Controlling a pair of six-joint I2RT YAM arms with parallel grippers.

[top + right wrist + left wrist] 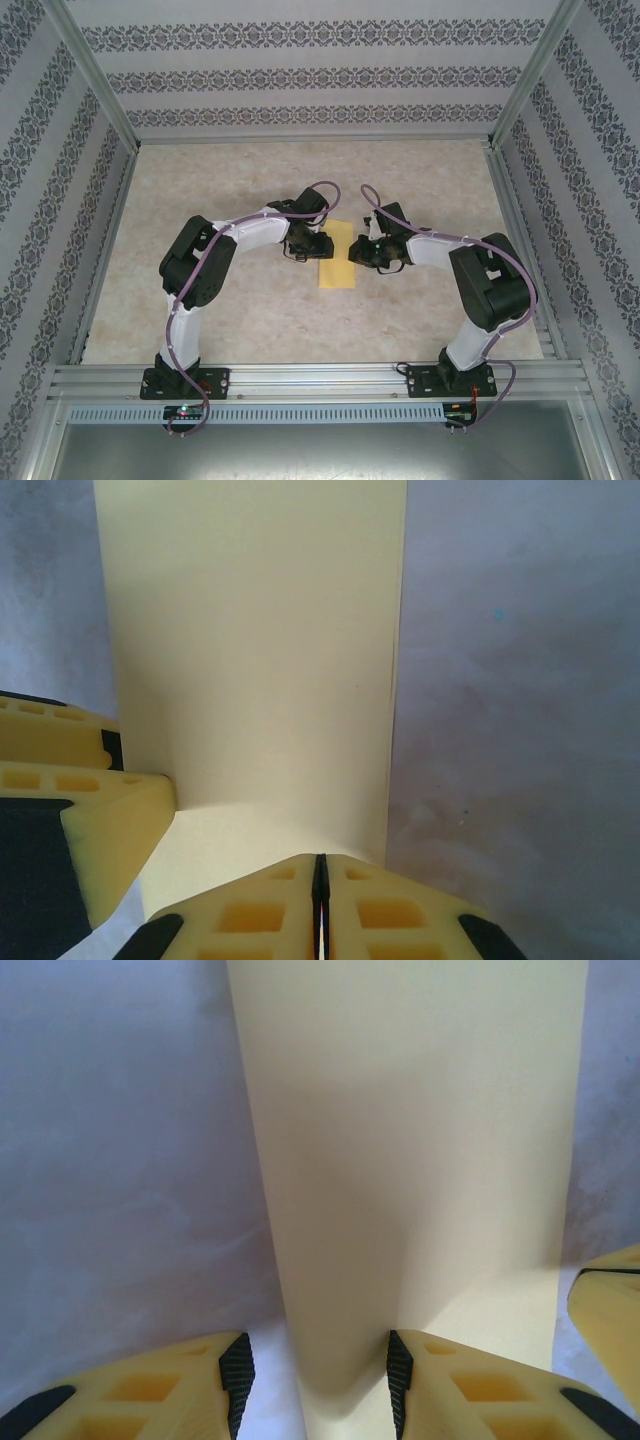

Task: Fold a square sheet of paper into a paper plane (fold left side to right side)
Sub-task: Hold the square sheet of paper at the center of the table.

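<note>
Our left gripper (318,1385) stands half-spread astride one long edge of the square sheet of paper (410,1140), a narrow folded strip stretching ahead. Our right gripper (320,905) is pressed closed at the strip's right long edge; whether it pinches paper we cannot tell.

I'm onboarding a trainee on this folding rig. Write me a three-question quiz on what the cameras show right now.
1. True or false: the yellow paper lies as a full square.
2. Which is shut, the left claw or the right claw?
3. Fill in: in the top view the paper lies ____ the two claws.
Key: 1 false, a narrow strip; 2 right claw; 3 between.
</note>
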